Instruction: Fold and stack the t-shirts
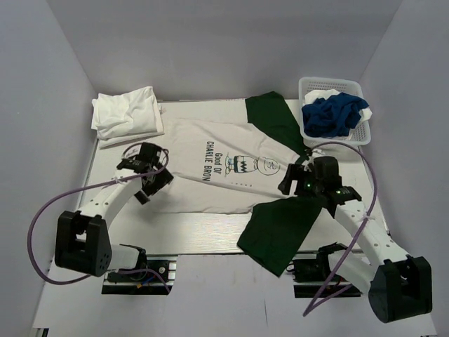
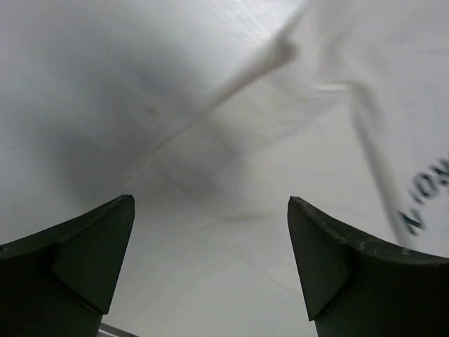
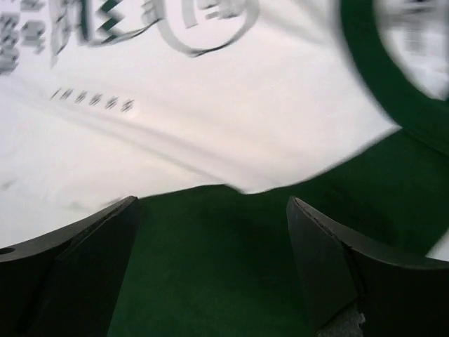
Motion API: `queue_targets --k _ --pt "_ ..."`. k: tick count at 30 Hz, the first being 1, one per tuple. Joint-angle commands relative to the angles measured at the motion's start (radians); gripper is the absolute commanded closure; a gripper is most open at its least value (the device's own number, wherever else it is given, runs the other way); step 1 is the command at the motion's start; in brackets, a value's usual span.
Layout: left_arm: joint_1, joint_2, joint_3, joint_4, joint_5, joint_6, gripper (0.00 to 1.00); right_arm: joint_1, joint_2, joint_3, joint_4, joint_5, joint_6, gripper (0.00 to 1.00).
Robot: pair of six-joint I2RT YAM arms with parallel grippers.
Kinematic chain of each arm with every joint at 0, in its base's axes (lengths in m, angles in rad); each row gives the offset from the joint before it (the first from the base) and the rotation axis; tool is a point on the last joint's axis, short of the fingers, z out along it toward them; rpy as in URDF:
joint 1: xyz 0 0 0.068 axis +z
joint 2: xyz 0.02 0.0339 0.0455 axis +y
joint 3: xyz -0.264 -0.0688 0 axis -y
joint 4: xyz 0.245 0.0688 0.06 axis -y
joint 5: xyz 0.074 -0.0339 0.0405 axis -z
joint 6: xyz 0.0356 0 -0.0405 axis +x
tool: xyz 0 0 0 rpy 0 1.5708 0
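Across the white table (image 1: 189, 235) the biggest thing is the white printed t-shirt (image 1: 210, 175), spread flat in the middle with its black cartoon figure and lettering face up. At its right side are its own dark green sleeves, one showing at the back right, the other running forward past the table's near edge. At the back left sits a stack of folded white t-shirts (image 1: 126, 116). At the back right a white mesh basket (image 1: 365, 133) holds a crumpled blue t-shirt (image 1: 333, 116). The left gripper (image 2: 209, 203) hangs low over the printed shirt's left edge, jaws spread wide, gripping nothing. The right gripper (image 3: 210, 202) is likewise spread wide and empty, over the spot where white cloth meets green.
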Motion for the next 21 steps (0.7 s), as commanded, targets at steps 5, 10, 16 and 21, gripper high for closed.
queue_targets --k 5,10,16,21 --pt "0.064 -0.040 -0.170 -0.077 -0.082 -0.169 0.03 0.302 0.044 0.054 0.068 0.040 -0.117 0.10" --pt "0.084 -0.040 -0.222 -0.020 -0.043 -0.157 0.07 0.424 0.122 0.078 0.015 0.205 -0.110 0.10" --pt "0.103 -0.017 -0.308 0.087 -0.002 -0.146 0.27 0.526 0.127 0.062 -0.023 0.251 -0.108 0.10" --pt "0.112 0.021 -0.317 0.114 0.055 -0.127 0.93 0.686 0.197 0.129 -0.161 0.262 -0.035 0.10"
